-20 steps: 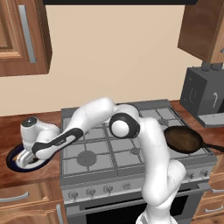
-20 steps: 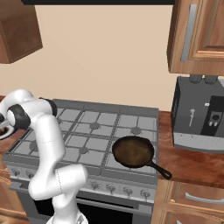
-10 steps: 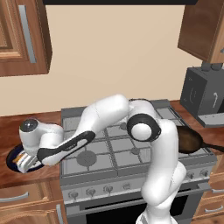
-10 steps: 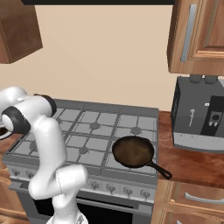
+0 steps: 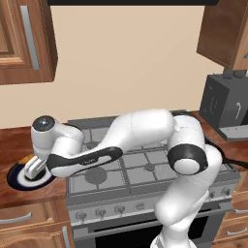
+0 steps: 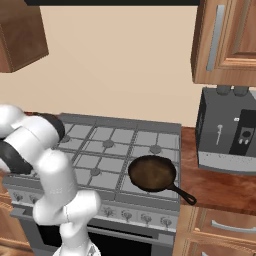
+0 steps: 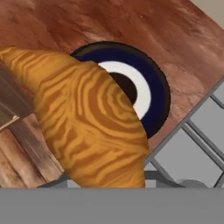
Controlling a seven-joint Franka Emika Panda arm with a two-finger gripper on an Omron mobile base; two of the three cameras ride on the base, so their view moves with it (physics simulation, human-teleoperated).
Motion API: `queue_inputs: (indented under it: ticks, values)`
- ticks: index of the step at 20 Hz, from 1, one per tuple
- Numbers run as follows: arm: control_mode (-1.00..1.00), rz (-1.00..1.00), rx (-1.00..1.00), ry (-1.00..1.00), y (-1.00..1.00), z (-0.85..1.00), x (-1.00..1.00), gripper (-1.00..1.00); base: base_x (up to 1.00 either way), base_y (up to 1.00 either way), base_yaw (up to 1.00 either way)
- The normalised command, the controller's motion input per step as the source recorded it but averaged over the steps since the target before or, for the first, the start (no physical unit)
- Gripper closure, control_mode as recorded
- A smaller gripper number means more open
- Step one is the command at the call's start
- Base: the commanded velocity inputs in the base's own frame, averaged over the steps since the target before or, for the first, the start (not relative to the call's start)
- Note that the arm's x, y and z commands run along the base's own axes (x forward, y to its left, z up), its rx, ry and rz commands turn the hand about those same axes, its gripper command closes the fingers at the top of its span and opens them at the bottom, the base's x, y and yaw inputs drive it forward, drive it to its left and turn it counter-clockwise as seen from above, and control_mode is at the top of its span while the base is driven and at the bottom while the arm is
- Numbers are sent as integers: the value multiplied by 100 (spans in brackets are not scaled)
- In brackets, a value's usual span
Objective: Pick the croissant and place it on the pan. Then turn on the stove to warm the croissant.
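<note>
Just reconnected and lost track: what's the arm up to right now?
The arm is stretched far to its left, with the gripper down at the blue-rimmed plate on the wooden counter beside the stove. In the hand view the croissant looms large right in front of the camera, above the plate and apparently held in the gripper, though the fingertips are hidden. The pan sits empty on a front burner at the stove's far side, so the croissant hasn't been placed yet.
</note>
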Motion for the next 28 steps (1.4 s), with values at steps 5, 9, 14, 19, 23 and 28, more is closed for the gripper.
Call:
queue_inputs:
  ticks: [5, 9, 14, 19, 23, 28]
  values:
    - [-100, 0, 9, -5, -51, 70, -52, 100, 0, 0, 0]
    - [-100, 4, 1, -15, -64, 47, -74, 100, 0, 0, 0]
    - [-100, 3, 1, -8, -78, 46, -55, 100, 0, 0, 0]
    - [-100, 0, 4, 0, -86, 48, -39, 100, 0, 0, 0]
    - [-100, 0, 8, 0, -88, 34, -23, 100, 0, 0, 0]
    - [-100, 0, 7, 0, -80, 18, -3, 100, 0, 0, 0]
